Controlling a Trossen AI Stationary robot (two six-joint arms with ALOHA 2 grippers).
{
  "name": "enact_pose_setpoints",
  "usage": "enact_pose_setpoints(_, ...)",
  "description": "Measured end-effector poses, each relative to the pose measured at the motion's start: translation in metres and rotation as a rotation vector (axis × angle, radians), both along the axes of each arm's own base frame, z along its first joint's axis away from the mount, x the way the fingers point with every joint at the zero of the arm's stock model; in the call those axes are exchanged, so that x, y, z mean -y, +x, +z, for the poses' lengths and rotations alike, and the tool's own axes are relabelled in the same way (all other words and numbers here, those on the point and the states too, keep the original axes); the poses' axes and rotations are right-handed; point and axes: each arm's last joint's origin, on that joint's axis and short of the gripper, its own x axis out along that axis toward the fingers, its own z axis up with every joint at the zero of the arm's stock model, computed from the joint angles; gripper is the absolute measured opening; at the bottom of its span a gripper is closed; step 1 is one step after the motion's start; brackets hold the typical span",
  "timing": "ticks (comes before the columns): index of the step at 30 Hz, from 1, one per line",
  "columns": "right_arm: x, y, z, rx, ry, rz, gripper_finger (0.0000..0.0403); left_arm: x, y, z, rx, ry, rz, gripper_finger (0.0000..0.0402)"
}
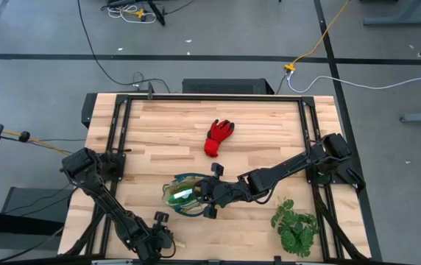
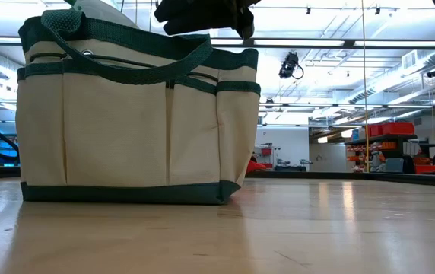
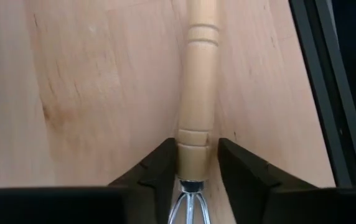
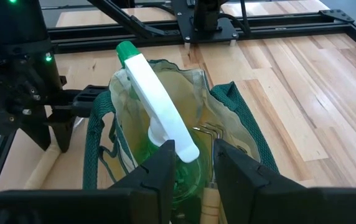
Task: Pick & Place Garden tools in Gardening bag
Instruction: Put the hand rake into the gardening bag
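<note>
The cream gardening bag (image 1: 185, 193) with green trim stands near the table's front middle; it also shows in the low view (image 2: 126, 114). My right gripper (image 4: 193, 158) is over its open mouth, part open and clear of the green spray bottle (image 4: 153, 99) with its white nozzle. A wooden-handled rake (image 4: 209, 202) lies inside the bag. My left gripper (image 3: 196, 165) is near the table's front edge (image 1: 159, 235), shut on the second rake (image 3: 198, 93). The red glove (image 1: 219, 136) lies flat on the table behind the bag. The shears are not in view. My left gripper pinches the rake's wooden handle at its metal-collar end (image 3: 193, 158) between its two fingers, which lie across the handle and come down at a slant. The handle runs away from the fingers, close over the table; whether it is lifted I cannot tell. My right gripper holds nothing between its two fingers, coming from above at a slant. The bottle's green body (image 4: 175, 183) is down inside the bag, and its nozzle (image 4: 127, 53) points up and away over the rim.
A leafy green plant (image 1: 295, 224) lies at the front right, beside my right arm. Black frame rails (image 1: 115, 140) run along the table's left and right sides. Bare wood shows behind the glove and at the far left.
</note>
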Motion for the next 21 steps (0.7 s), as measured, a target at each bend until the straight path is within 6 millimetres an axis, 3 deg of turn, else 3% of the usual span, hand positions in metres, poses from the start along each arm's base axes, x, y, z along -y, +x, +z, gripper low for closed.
enact_pose_setpoints(5,0.0000,0.0000,0.0000,0.000,0.000,0.000,0.0112,0.0000,0.0001,-0.0001,0.002,0.002,-0.001,0.0073)
enact_pose_setpoints(15,0.0000,0.0000,0.0000,0.000,0.000,0.000,0.0112,-0.0006,0.0003,-0.0004,0.014,0.016,0.003,0.0086)
enact_pose_setpoints(21,0.0000,0.0000,0.0000,0.000,0.000,0.000,0.0112,-0.0004,-0.0002,-0.0005,0.015,0.019,0.003,0.0073)
